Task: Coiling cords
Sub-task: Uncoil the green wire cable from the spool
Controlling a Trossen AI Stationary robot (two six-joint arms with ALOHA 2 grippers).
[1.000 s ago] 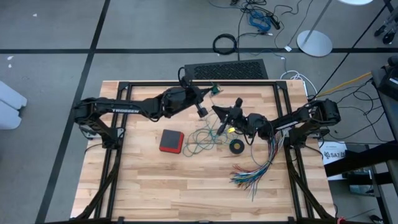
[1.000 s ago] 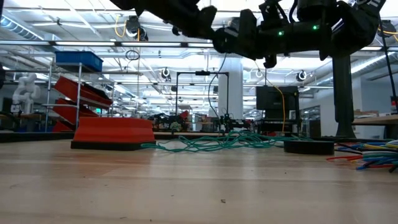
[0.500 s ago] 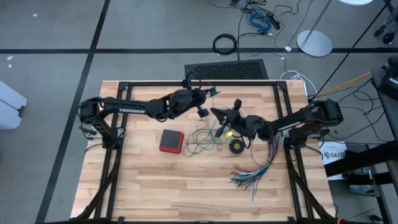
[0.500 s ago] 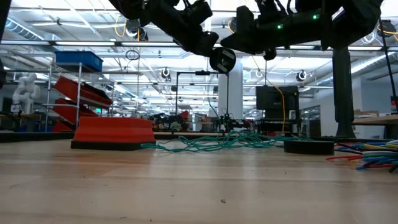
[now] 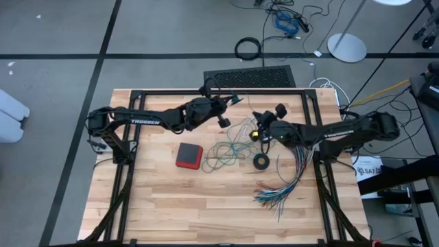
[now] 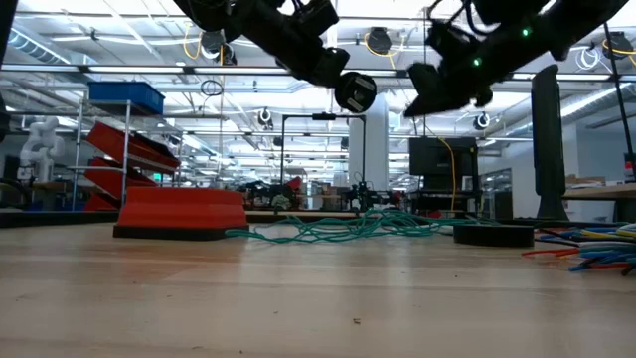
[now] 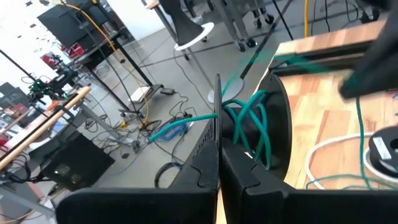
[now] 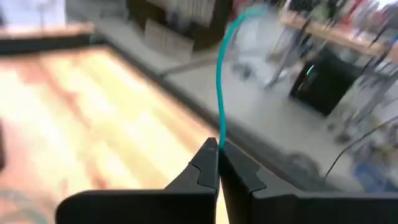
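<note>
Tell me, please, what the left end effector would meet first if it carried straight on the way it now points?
Probably nothing on the table: the left end effector, shut on the rim of the black spool of teal-green cord, points past the table edge toward the floor beyond. Depth is unclear.

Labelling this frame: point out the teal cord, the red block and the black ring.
teal cord (image 5: 223,152): high view, tangled loops lying on the table.
red block (image 5: 188,155): high view, middle of its top face.
black ring (image 5: 260,162): high view, its band.
</note>
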